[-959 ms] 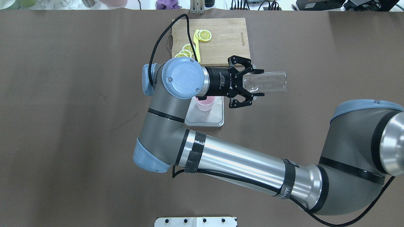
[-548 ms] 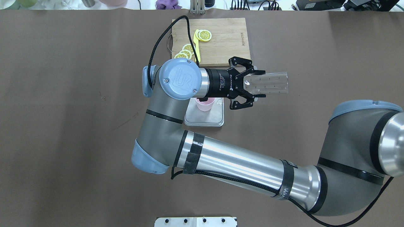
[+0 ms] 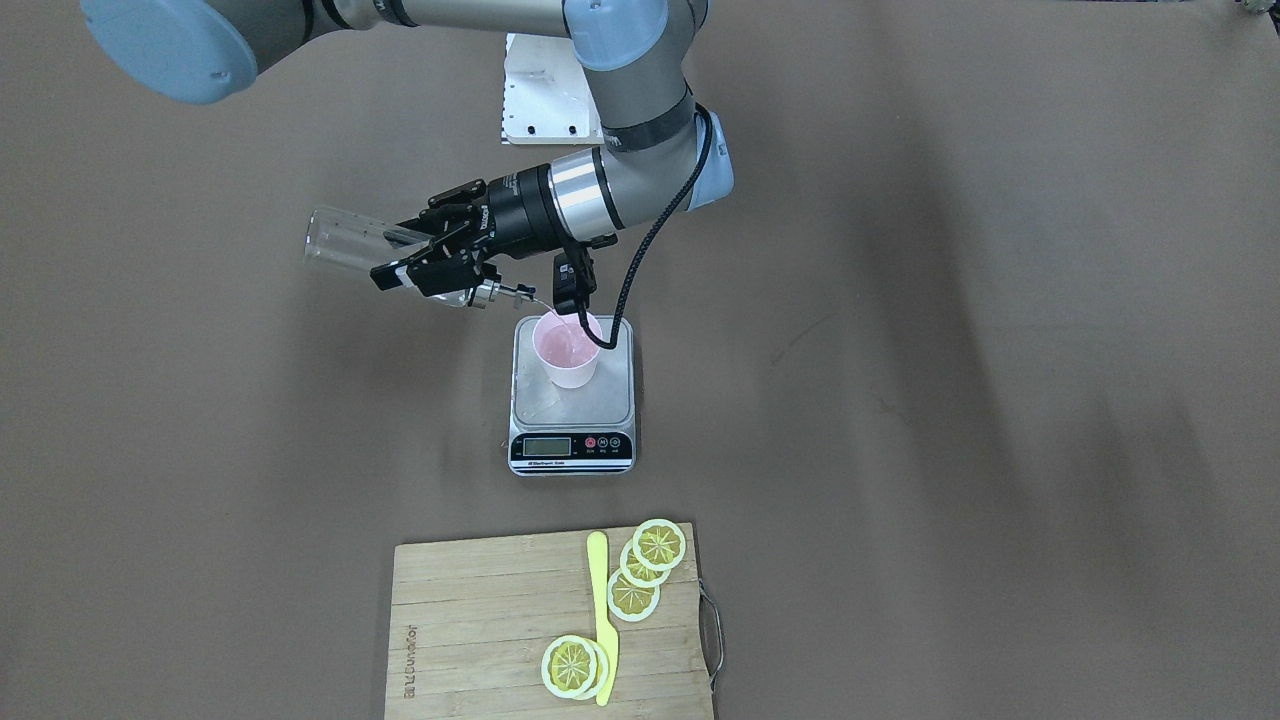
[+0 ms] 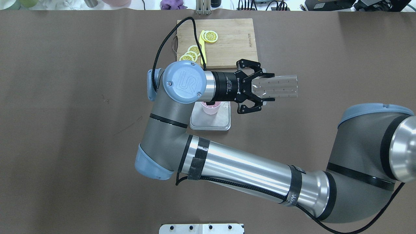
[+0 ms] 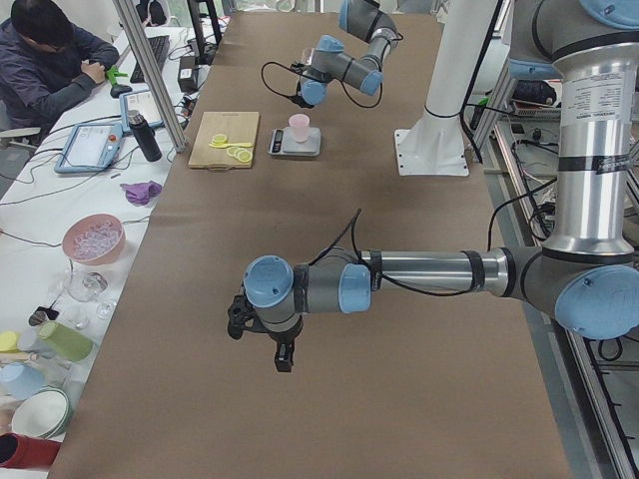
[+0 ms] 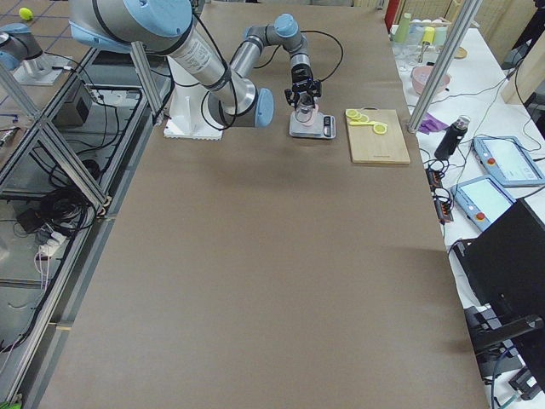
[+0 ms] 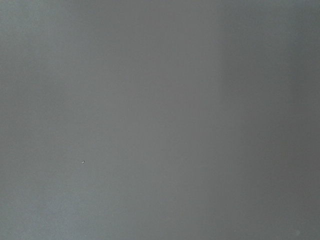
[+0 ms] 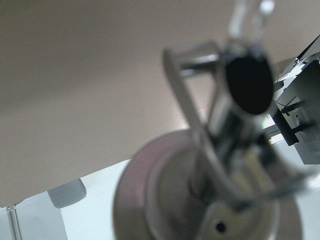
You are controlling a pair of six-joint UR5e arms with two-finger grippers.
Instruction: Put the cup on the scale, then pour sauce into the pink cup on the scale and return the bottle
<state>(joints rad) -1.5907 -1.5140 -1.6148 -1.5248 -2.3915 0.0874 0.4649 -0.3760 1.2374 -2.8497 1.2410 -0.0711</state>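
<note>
Bottle [image 3: 342, 244] tilts, clamped in the right gripper [image 3: 418, 263], spout [image 3: 492, 293] just beyond it above the cup [image 3: 568, 352] on the scale [image 3: 575, 412].

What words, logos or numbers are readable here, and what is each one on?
"UR": raised on the blue joint cap of the right arm.
"WAN": on the black strap round that arm; the rest is hidden.
Too small to read: white print on the right gripper, the cutting board's brand mark, the scale's display and strip.
</note>
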